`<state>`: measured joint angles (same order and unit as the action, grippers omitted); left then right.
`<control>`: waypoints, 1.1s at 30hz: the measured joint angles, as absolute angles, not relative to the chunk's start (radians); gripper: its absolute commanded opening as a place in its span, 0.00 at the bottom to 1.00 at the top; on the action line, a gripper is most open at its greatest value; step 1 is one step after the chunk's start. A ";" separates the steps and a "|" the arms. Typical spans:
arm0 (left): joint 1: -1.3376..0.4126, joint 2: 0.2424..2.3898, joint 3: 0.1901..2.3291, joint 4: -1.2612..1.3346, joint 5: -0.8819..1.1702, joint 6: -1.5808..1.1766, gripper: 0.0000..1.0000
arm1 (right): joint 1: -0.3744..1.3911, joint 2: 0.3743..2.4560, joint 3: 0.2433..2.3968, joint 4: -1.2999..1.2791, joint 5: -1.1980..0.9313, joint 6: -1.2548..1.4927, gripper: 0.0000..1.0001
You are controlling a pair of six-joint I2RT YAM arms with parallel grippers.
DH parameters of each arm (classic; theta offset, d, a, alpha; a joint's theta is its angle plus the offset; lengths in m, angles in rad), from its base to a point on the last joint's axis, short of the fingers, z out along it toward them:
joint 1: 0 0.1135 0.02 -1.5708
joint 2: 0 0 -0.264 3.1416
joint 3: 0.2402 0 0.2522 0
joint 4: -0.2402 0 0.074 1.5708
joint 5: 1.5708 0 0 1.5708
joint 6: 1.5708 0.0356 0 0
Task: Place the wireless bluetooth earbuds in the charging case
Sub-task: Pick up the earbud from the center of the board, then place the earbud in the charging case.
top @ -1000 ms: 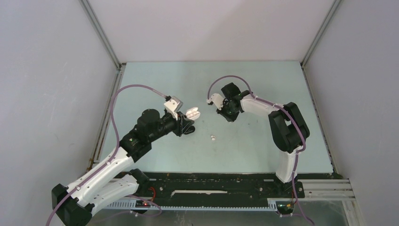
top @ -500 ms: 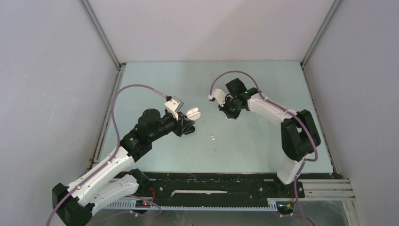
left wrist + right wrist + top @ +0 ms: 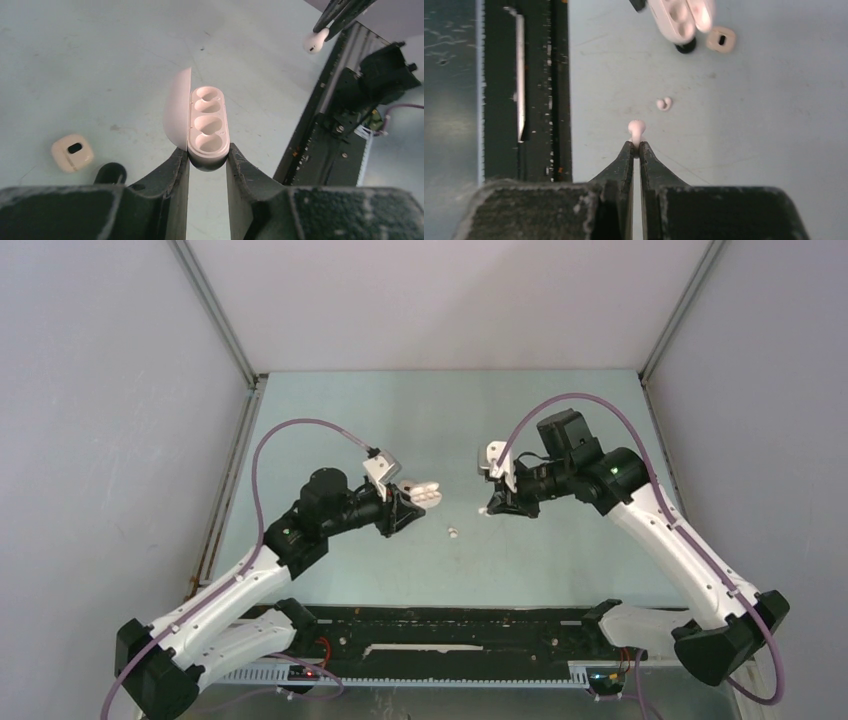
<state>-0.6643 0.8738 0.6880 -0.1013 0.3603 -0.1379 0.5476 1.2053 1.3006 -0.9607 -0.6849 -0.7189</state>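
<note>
My left gripper (image 3: 207,154) is shut on the base of a white charging case (image 3: 207,125), held above the table with its lid hinged open to the left and its wells empty. From the top view the case (image 3: 425,492) sits left of centre, just beyond the left gripper (image 3: 408,508). My right gripper (image 3: 636,145) is shut on the stem of a white earbud (image 3: 636,128), which hangs right of the case (image 3: 484,510). The left wrist view shows this earbud (image 3: 315,41) at top right. A second white earbud (image 3: 453,533) lies on the table between the arms.
A beige square piece with a dark slot (image 3: 72,152) and a small black round thing (image 3: 110,172) lie on the table under the case. The black rail (image 3: 450,625) runs along the near edge. Grey walls stand on three sides.
The right gripper shut on an earbud and carried it from the back centre, the arm rising. The left arm shifted the case slightly right.
</note>
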 measured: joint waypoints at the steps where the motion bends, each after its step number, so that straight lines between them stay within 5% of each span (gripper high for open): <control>1: -0.665 0.884 0.688 -0.093 0.395 -0.133 0.00 | 0.562 1.194 1.301 -0.968 -0.701 -0.716 0.00; 16: -0.762 0.920 0.678 -0.058 0.686 -0.022 0.00 | 0.689 1.301 1.523 -1.036 -0.793 -0.580 0.00; 33: -0.794 0.896 0.668 -0.055 0.723 0.071 0.00 | 0.852 1.416 1.578 -1.061 -0.690 -0.530 0.00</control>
<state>-0.7944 0.8955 0.6678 -0.0551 0.7231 0.0711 0.8516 1.4158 1.5776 -1.0611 -0.6899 -0.5297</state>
